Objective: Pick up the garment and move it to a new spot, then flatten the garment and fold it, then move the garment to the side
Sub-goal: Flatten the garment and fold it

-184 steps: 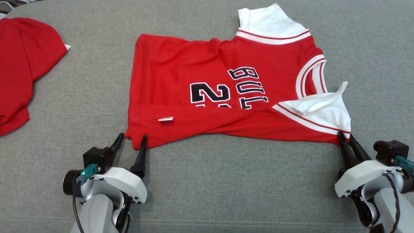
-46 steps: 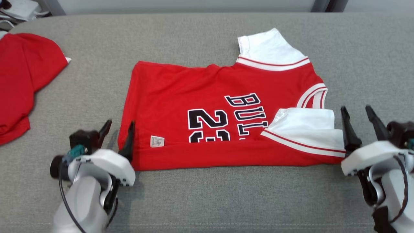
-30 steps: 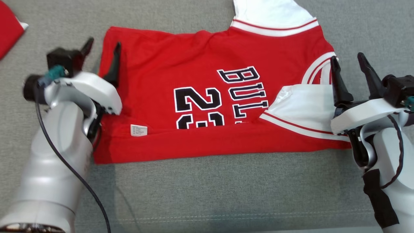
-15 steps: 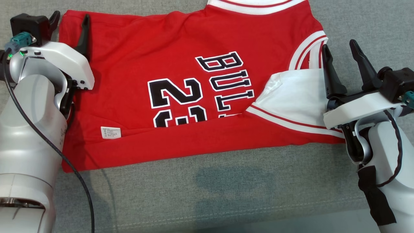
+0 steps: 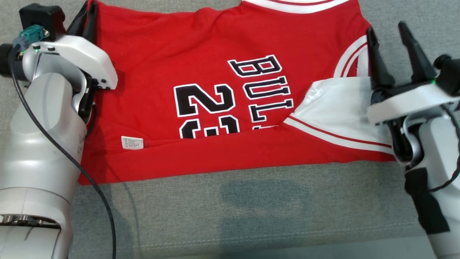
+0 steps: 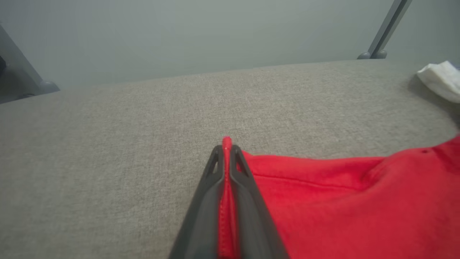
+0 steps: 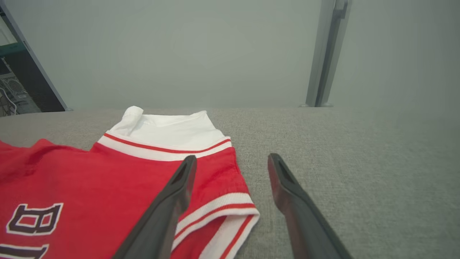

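Left hand (image 6: 226, 147) is clamped on the far-left hem corner of the red Bulls jersey (image 5: 161, 46). Right hand (image 5: 386, 28) is held apart: one finger over the white-trimmed armhole, the other past the edge. Jersey is laid part-folded on grey fabric surface (image 5: 251, 208).

Red jersey (image 5: 201, 43) across mid-frame, black letters (image 5: 264, 86) and numbers edged in white, white sleeve (image 5: 341, 108) with red-striped trim, small white label (image 5: 132, 142) lower left, on woven grey fabric (image 5: 251, 216).
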Robot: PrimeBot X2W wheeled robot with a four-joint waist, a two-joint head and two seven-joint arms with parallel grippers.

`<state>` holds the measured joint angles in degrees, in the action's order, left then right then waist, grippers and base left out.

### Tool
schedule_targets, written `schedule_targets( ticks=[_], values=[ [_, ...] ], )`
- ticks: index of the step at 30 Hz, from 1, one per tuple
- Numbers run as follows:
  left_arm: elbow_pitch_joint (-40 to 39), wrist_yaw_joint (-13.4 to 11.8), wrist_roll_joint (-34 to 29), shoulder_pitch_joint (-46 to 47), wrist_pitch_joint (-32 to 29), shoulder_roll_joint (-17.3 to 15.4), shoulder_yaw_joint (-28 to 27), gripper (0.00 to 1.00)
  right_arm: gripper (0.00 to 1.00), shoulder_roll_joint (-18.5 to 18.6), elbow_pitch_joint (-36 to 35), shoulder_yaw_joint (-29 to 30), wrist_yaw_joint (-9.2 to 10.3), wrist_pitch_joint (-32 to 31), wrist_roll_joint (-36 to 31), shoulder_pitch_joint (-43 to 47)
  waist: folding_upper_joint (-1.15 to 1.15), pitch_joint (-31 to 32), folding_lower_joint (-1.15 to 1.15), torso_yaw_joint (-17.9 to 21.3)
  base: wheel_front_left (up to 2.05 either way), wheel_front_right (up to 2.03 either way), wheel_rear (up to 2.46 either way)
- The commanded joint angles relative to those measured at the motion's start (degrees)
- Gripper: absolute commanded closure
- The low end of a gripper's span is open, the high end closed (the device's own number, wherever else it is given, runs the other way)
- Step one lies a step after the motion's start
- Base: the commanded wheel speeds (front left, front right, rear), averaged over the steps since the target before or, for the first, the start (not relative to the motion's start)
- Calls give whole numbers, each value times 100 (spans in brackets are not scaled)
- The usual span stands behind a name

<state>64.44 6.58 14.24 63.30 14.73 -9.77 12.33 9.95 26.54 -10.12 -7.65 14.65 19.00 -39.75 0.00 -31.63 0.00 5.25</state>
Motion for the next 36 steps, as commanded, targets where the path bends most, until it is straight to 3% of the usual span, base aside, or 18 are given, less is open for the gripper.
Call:
schedule_targets(
  ticks=[1, 5, 15, 23, 31, 33, 35, 36],
  values=[
    [-251, 0, 64, 10, 27, -201, -89, 100, 0, 79, -96, -105, 16, 35, 110, -177, 0, -38, 0, -63, 0, 0, 0],
    [-514, -53, 22, -117, 27, -53, -87, 100, 0, 368, 404, -415, 16, -10, 367, -866, 0, -97, 0, -230, 0, 0, 0],
    [-1331, -61, -96, -335, 27, 438, -71, 100, 0, 681, 1964, -1032, 16, -1259, 919, -3001, 0, -448, 0, -915, 0, 0, 0],
    [-1654, -7, -84, -345, 27, 652, 48, 100, 0, 773, 2896, -1415, 16, -2018, 966, -3816, 0, -690, 0, -1294, 0, 0, 0],
    [-1828, 31, 108, -334, 27, 686, 311, 100, 0, 761, 3481, -1502, 16, -2286, 1057, -4188, 0, -808, 0, -1490, 0, 0, 0],
    [-1876, 35, 207, -335, 27, 687, 417, 100, 12, 746, 3569, -1580, 16, -2326, 1067, -4248, 0, -824, 0, -1524, 0, 0, 0],
    [-1901, 25, 275, -330, 27, 688, 493, 100, 53, 748, 3635, -1645, 16, -2308, 1063, -4312, 0, -833, 0, -1549, 0, 0, 0],
    [-1908, 14, 298, -326, 27, 688, 521, 100, 56, 744, 3662, -1672, 16, -2294, 1071, -4341, 0, -839, 0, -1555, 0, 0, 0]
  ],
)
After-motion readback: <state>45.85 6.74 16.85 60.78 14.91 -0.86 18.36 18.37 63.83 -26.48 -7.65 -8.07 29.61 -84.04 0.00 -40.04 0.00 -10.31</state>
